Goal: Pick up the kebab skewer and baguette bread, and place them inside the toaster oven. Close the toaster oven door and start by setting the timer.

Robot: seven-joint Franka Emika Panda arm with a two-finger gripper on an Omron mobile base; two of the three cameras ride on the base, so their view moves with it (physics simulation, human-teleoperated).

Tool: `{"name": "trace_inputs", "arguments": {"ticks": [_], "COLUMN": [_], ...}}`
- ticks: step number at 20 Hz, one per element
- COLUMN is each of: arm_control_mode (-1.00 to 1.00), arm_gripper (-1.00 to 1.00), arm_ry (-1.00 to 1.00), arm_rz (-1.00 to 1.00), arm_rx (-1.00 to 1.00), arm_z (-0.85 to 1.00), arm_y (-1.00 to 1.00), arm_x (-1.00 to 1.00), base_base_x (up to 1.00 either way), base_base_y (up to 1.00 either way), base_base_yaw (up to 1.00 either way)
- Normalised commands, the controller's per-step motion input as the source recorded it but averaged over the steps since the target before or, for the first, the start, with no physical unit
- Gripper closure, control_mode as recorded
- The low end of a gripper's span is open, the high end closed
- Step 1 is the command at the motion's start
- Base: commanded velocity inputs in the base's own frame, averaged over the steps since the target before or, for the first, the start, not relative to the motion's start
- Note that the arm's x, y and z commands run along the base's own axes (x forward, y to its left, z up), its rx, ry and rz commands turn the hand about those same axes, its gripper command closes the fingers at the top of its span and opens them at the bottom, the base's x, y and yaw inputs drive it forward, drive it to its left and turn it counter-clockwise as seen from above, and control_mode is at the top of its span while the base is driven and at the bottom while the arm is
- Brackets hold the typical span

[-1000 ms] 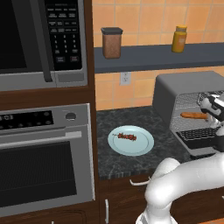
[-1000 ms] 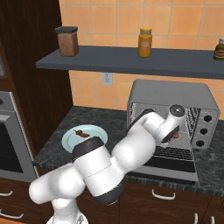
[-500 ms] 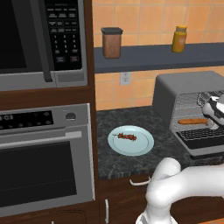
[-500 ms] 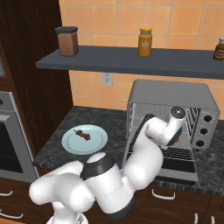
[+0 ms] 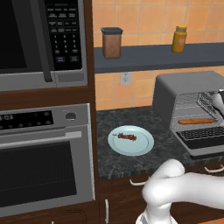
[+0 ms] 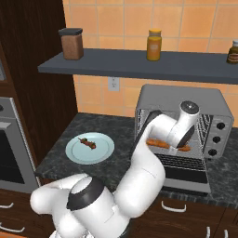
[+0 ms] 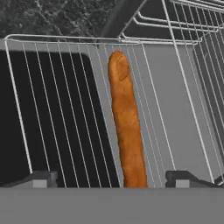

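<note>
Gripper (image 7: 112,177) wide open above baguette bread (image 7: 127,131) lying on toaster oven (image 5: 175,89) rack; kebab skewer (image 5: 127,137) on plate (image 5: 144,148)

Orange-brown baguette bread (image 7: 127,127), grey toaster oven (image 5: 175,89), pale blue plate (image 5: 142,146).

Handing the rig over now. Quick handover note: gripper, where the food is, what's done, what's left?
Gripper: jaws open, holding nothing, just above the baguette.
Baguette: lying on the wire rack inside the toaster oven.
Kebab skewer: on the plate on the counter, left of the toaster oven.
Toaster oven door: folded down, open.
Done: baguette in.
Left: skewer in, shut door, set timer.
</note>
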Motion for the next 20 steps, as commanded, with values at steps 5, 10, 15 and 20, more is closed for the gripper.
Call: {"name": "trace_inputs", "arguments": {"ticks": [5, 10, 15, 20], "arm_control_mode": [-1.00, -1.00, -1.00, -1.00], "arm_gripper": [-1.00, -1.00, -1.00, -1.00], "arm_ry": [0.04, 0.01, 0.03, 0.02], "arm_rz": [-0.29, -0.34, -0.36, -0.30], "arm_rx": [0.01, 0.00, 0.00, 0.02], "arm_z": [0.11, 0.00, 0.00, -0.02], "arm_y": [1.00, 1.00, 1.00, 1.00], "arm_x": [-0.90, -0.66, -0.13, 0.08], "base_base_x": [0.00, 0.00, 0.00, 0.00], "base_base_y": [0.00, 0.00, 0.00, 0.00], "base_base_yaw": [0.00, 0.00, 0.00, 0.00]}}
